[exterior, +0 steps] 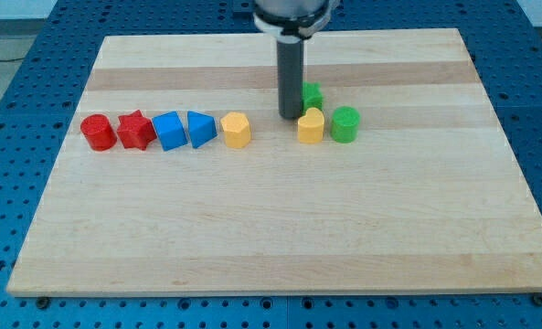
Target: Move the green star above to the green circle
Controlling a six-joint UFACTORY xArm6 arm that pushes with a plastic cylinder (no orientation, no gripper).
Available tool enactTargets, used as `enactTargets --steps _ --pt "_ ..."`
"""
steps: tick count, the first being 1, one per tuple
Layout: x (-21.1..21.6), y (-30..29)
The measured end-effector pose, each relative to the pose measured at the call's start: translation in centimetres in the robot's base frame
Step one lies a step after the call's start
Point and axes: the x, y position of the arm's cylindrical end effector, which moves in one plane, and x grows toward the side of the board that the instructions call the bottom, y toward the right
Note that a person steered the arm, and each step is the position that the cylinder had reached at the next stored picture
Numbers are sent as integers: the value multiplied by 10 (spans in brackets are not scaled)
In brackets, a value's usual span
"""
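The green star (313, 95) lies right of the board's middle, partly hidden behind my rod. The green circle (345, 124) stands just below and to the right of it. A yellow block (311, 126) sits between them, just off the circle's left side and directly below the star. My tip (292, 115) rests on the board right against the star's left side and just above-left of the yellow block.
A row of blocks lies on the left of the wooden board (280, 228): a red circle (98, 132), a red star (135, 131), a blue cube (168, 131), a blue triangle (200, 129) and a yellow hexagon-like block (236, 130).
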Motion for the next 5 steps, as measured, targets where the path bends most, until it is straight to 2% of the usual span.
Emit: enactTargets --steps 1,2,4,5 --pt "-30 17" --pt "-35 22" --pt "-35 42" --pt "-21 48"
